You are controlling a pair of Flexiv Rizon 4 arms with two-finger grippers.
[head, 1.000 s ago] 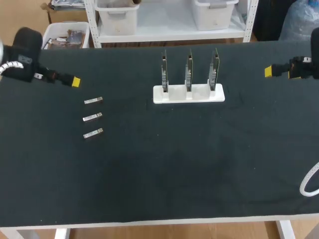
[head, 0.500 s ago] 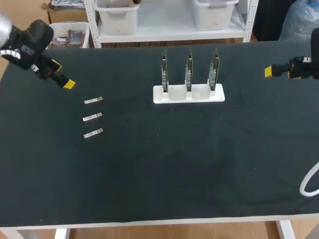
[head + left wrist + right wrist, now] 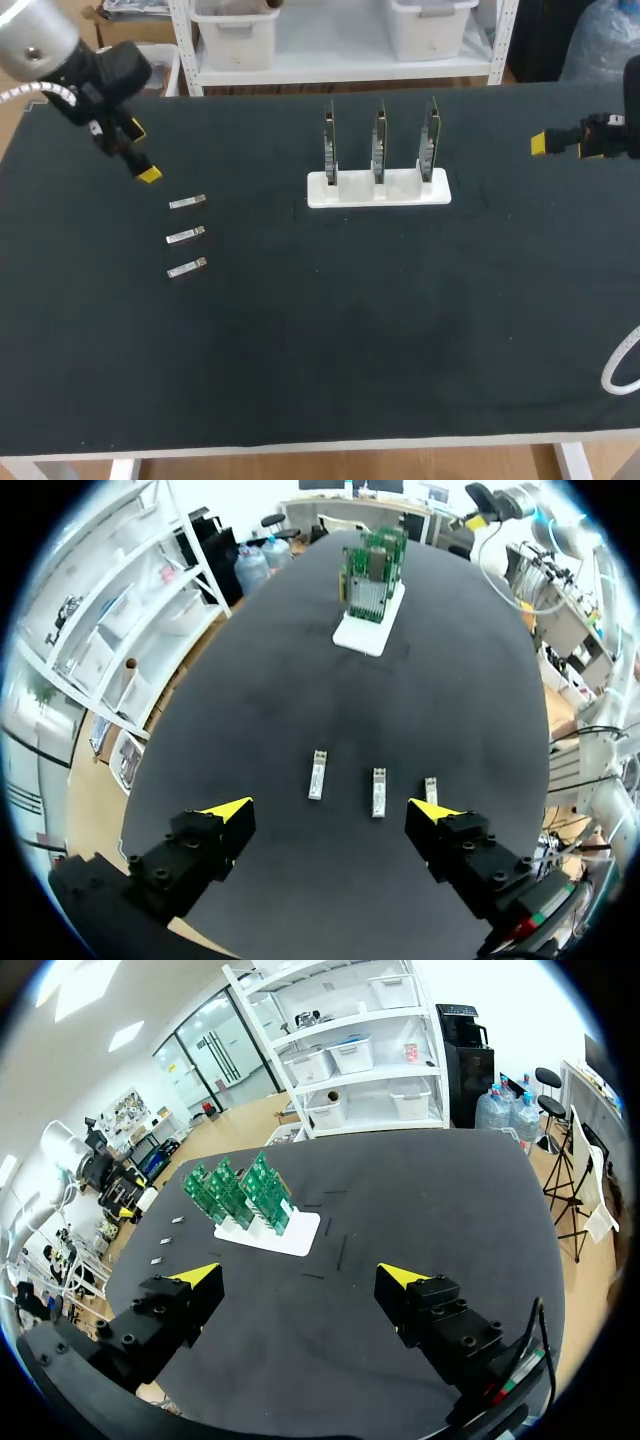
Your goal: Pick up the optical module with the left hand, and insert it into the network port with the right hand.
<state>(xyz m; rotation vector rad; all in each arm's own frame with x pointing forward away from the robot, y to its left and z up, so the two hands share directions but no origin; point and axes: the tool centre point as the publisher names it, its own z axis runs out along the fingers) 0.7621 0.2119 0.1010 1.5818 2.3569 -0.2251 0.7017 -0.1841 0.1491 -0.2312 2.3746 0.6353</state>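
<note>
Three small silver optical modules lie in a column on the black table at the left: one at the back [image 3: 187, 202], one in the middle [image 3: 186, 236] and one at the front [image 3: 187, 268]. My left gripper [image 3: 141, 152] hovers open just behind and left of them; in its wrist view the modules [image 3: 378, 791] lie ahead of its fingers [image 3: 330, 814]. A white stand [image 3: 378, 189] holds three upright green network cards [image 3: 379, 145] at the table's middle back, also in the right wrist view as cards [image 3: 236, 1193]. My right gripper [image 3: 540, 143] hangs open at the far right [image 3: 300, 1278].
A white cable loop [image 3: 621, 365] lies at the table's right edge. Wide bare black table surface [image 3: 350, 330] spreads in front of the stand and between the arms.
My left arm has swung from the left edge toward the table's back and turned its gripper down toward the modules. The right arm has not moved.
</note>
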